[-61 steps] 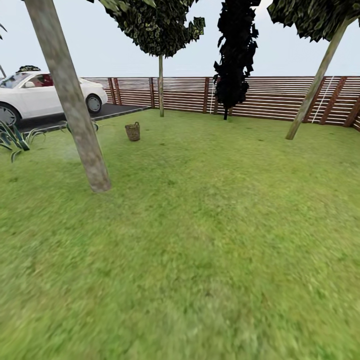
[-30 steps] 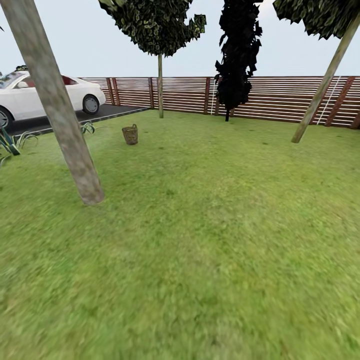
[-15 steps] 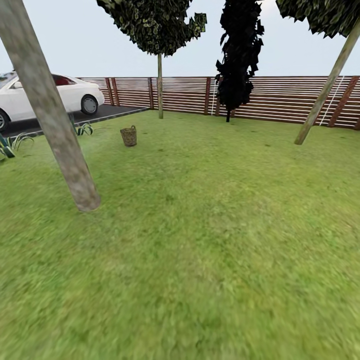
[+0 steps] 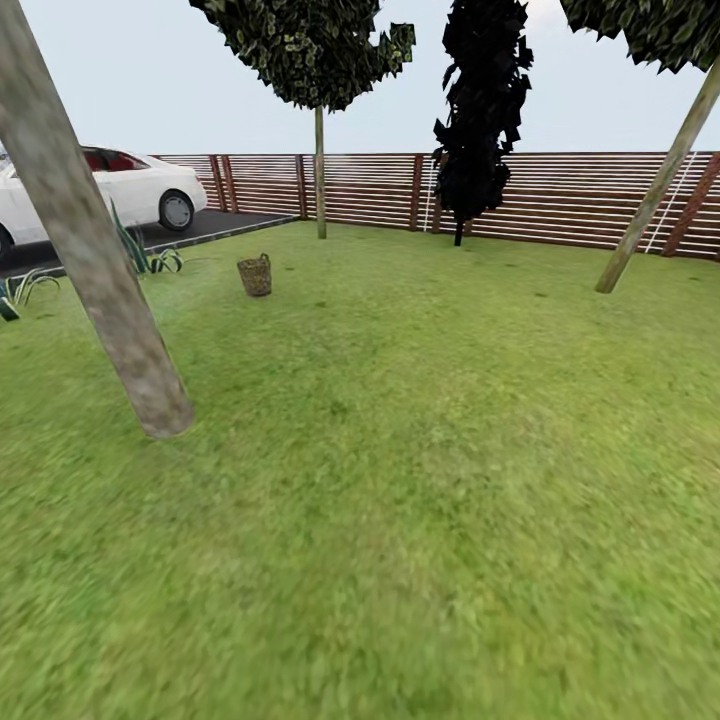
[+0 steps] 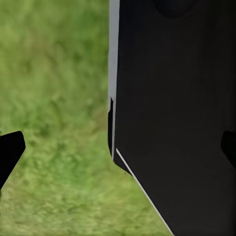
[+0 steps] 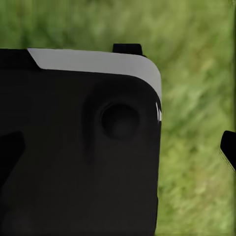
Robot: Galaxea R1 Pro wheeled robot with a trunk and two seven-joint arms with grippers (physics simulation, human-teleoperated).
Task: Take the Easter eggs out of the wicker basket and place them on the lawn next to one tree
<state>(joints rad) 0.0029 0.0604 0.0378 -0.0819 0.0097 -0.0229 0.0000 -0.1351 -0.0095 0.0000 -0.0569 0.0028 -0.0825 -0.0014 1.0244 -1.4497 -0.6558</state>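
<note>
The wicker basket (image 4: 256,275) stands small and far off on the lawn (image 4: 420,480), at the back left near the driveway. The Easter eggs are hidden: the basket is too distant to see into. A leaning tree (image 4: 95,270) with a pale mottled trunk rises close by at the left. In the left wrist view my left gripper (image 5: 118,150) is open, one dark fingertip (image 5: 10,153) at each side of the picture, over grass and a black part of the robot. My right gripper (image 6: 118,147) is open too, its fingertip (image 6: 229,147) at the picture's edge.
A white car (image 4: 130,190) is parked on the dark driveway (image 4: 200,228) at the back left, with spiky plants (image 4: 140,258) along its edge. A brown slatted fence (image 4: 540,195) closes the back. Other trees (image 4: 320,170) stand along the fence, and a leaning trunk (image 4: 655,190) at the right.
The whole head view has shifted: the near trunk has slid left and down and looms larger, and the car has slipped further off the left edge. The camera moved, not the things.
</note>
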